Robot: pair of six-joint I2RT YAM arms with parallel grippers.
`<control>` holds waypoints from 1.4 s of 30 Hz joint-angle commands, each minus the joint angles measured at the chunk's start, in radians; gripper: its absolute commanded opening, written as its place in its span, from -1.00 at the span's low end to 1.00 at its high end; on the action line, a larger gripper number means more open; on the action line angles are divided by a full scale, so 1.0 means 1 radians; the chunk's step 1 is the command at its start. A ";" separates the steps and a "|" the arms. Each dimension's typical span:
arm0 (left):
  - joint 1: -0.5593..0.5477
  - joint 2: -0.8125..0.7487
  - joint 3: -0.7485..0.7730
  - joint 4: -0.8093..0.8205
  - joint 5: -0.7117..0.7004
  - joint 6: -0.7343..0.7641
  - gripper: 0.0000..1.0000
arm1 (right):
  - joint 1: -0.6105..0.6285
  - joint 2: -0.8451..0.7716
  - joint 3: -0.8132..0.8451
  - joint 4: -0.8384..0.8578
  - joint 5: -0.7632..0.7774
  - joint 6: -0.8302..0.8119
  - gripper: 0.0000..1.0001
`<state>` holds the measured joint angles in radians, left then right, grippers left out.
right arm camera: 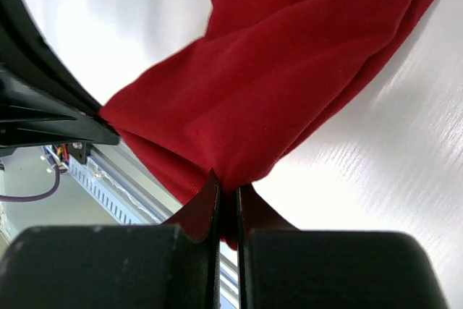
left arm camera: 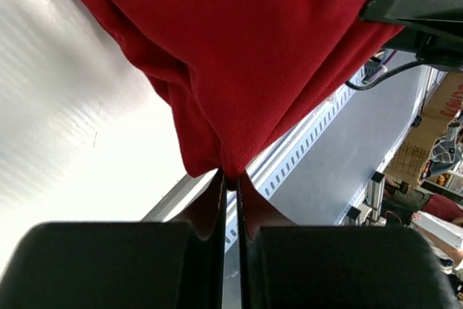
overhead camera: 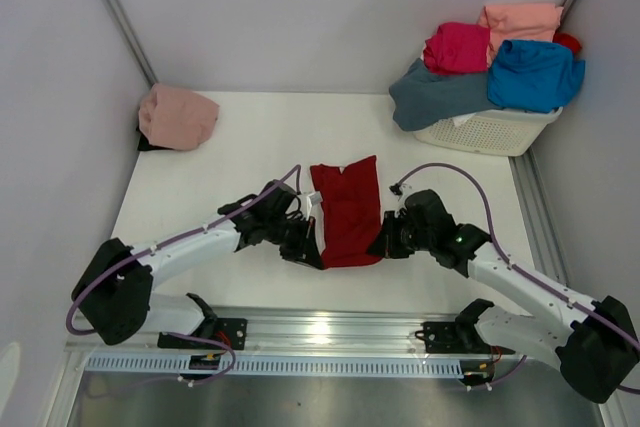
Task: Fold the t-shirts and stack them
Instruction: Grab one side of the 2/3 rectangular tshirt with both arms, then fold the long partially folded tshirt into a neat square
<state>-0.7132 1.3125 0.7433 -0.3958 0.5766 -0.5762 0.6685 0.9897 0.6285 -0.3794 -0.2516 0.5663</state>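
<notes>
the left gripper point(left arm camera: 230, 179) is pinching the near left corner of the dark red t-shirt point(overhead camera: 348, 209), jaws pressed together on the cloth, which is bunching out just past the fingertips. the right gripper point(right arm camera: 228, 187) is clamping the near right corner of the same shirt in the same way. between them the shirt's near end is held up off the white table point(overhead camera: 250, 147), the shirt a narrow strip running away from the arms, so it is looking folded lengthwise, with the crosswise fold not yet made.

further out, a dusty pink t-shirt point(overhead camera: 178, 115) is sitting in a loose bundle at the far left corner, possibly the start of the stack. at the far right the white basket point(overhead camera: 490, 132) is holding a slate grey-blue t-shirt point(overhead camera: 440, 95), a magenta t-shirt point(overhead camera: 458, 47), a bright blue t-shirt point(overhead camera: 535, 75) and a salmon t-shirt point(overhead camera: 522, 19), all crumpled. by my judgement most of the job is remaining.
</notes>
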 commanded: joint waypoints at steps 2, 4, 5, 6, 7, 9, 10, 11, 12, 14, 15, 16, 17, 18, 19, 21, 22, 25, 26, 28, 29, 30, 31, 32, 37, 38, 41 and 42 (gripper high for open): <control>0.008 -0.013 0.021 -0.164 -0.080 0.010 -0.91 | -0.017 0.049 0.011 -0.039 0.067 -0.028 -1.00; 0.006 -0.013 0.034 -0.164 -0.095 0.012 -0.92 | -0.015 0.052 0.019 -0.021 0.089 -0.040 -1.00; 0.008 -0.010 0.042 -0.166 -0.101 0.010 -0.92 | -0.015 0.055 0.031 -0.018 0.097 -0.043 -1.00; 0.008 -0.012 0.045 -0.161 -0.101 0.009 -0.92 | -0.015 0.058 0.039 -0.009 0.115 -0.049 -1.00; 0.008 -0.013 0.048 -0.155 -0.103 0.007 -0.92 | -0.015 0.061 0.045 -0.004 0.123 -0.061 -1.00; 0.008 -0.016 0.050 -0.155 -0.112 0.007 -0.92 | -0.017 0.076 0.071 -0.003 0.162 -0.077 -1.00; 0.008 -0.015 0.063 -0.158 -0.124 0.010 -0.92 | -0.018 0.084 0.083 -0.007 0.185 -0.100 -1.00; 0.008 -0.007 0.067 -0.160 -0.130 0.021 -0.92 | -0.020 0.092 0.111 -0.012 0.211 -0.112 -1.00; 0.008 -0.004 0.074 -0.172 -0.141 0.025 -0.93 | -0.023 0.107 0.123 -0.016 0.234 -0.121 -1.00; 0.009 0.008 0.106 -0.179 -0.161 0.033 -0.93 | -0.049 0.121 0.146 -0.012 0.249 -0.144 -1.00; 0.012 0.022 0.117 -0.187 -0.164 0.045 -0.94 | -0.059 0.128 0.164 0.000 0.242 -0.149 -1.00; 0.014 0.027 0.140 -0.192 -0.169 0.052 -0.94 | -0.069 0.132 0.171 0.008 0.223 -0.151 -1.00; 0.017 0.033 0.162 -0.195 -0.176 0.059 -0.94 | -0.078 0.136 0.178 0.016 0.218 -0.152 -1.00; 0.023 0.042 0.185 -0.201 -0.179 0.065 -0.94 | -0.089 0.138 0.184 0.028 0.215 -0.155 -1.00; 0.027 0.045 0.198 -0.204 -0.184 0.068 -0.94 | -0.093 0.148 0.198 0.034 0.213 -0.158 -1.00; 0.049 0.056 0.246 -0.210 -0.187 0.082 -0.94 | -0.102 0.164 0.214 0.042 0.207 -0.166 -1.00; 0.057 0.065 0.258 -0.215 -0.187 0.088 -0.94 | -0.106 0.181 0.227 0.045 0.207 -0.170 -1.00; 0.093 0.085 0.315 -0.227 -0.175 0.108 -0.94 | -0.115 0.214 0.256 0.060 0.209 -0.180 -1.00; 0.110 0.088 0.335 -0.229 -0.170 0.117 -0.94 | -0.116 0.222 0.263 0.071 0.210 -0.183 -1.00; 0.126 0.100 0.372 -0.235 -0.164 0.127 -0.94 | -0.125 0.234 0.283 0.085 0.215 -0.190 -1.00; 0.139 0.105 0.378 -0.241 -0.164 0.137 -0.94 | -0.130 0.248 0.289 0.095 0.218 -0.194 -1.00; 0.147 0.111 0.390 -0.245 -0.164 0.142 -0.94 | -0.136 0.256 0.298 0.099 0.218 -0.195 -1.00; 0.155 0.120 0.412 -0.247 -0.159 0.147 -0.94 | -0.150 0.262 0.313 0.106 0.216 -0.198 -1.00; 0.170 0.125 0.419 -0.247 -0.158 0.150 -0.94 | -0.158 0.277 0.321 0.122 0.213 -0.200 -1.00; 0.207 0.171 0.481 -0.247 -0.139 0.165 -0.95 | -0.214 0.352 0.385 0.174 0.186 -0.195 -1.00; 0.216 0.198 0.499 -0.248 -0.139 0.167 -0.95 | -0.221 0.369 0.411 0.192 0.183 -0.198 -1.00; 0.234 0.241 0.550 -0.232 -0.141 0.168 -0.97 | -0.233 0.460 0.462 0.212 0.183 -0.200 -1.00; 0.239 0.270 0.554 -0.229 -0.139 0.167 -0.98 | -0.234 0.508 0.496 0.218 0.181 -0.203 -1.00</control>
<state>-0.5125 1.5417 1.2484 -0.5625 0.4511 -0.4496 0.4812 1.4178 1.0428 -0.2111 -0.1665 0.4118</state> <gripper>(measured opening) 0.036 0.044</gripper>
